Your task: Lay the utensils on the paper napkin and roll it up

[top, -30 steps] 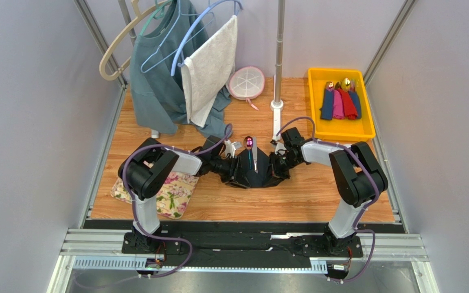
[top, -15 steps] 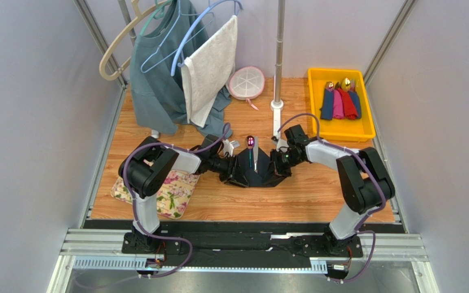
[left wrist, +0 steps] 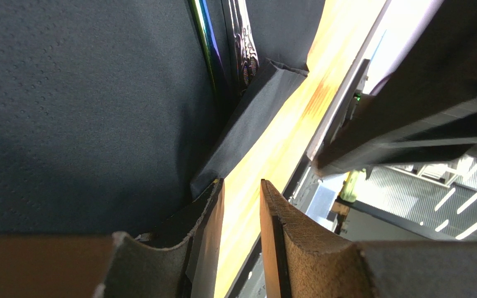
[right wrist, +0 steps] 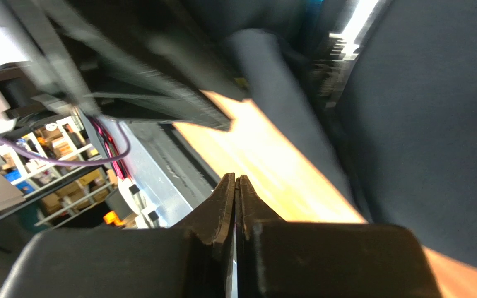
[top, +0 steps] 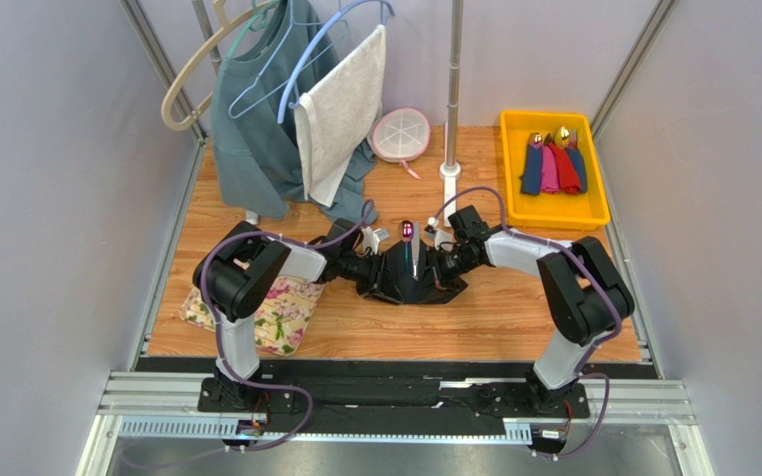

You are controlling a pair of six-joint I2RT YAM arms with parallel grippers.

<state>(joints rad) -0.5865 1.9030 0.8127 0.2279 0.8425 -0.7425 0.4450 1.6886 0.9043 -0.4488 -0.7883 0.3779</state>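
Note:
The black paper napkin (top: 410,283) lies at the table's middle, both sides lifted into folds. The utensils (top: 411,253) lie along its middle, the spoon's purple-pink bowl (top: 407,230) sticking out at the far end. My left gripper (top: 379,276) is low at the napkin's left fold. In the left wrist view the left gripper (left wrist: 241,192) is slightly open with bare wood in the gap, the napkin (left wrist: 85,93) lies against its left finger, and the utensil handles (left wrist: 242,43) show above. My right gripper (top: 439,270) is at the right fold. In the right wrist view the right gripper (right wrist: 235,181) is shut and empty beside the napkin (right wrist: 427,112).
A yellow tray (top: 510,169) at the back right holds coloured rolled napkins (top: 552,167). A floral mat (top: 281,312) lies under the left arm. A rack pole (top: 452,99) stands just behind the napkin, with a hanging shirt (top: 256,129), a towel (top: 340,109) and a round pink lid (top: 400,134).
My right arm has raised its gripper a little and turned it, keeping it at the napkin's right fold. The left arm has hardly moved.

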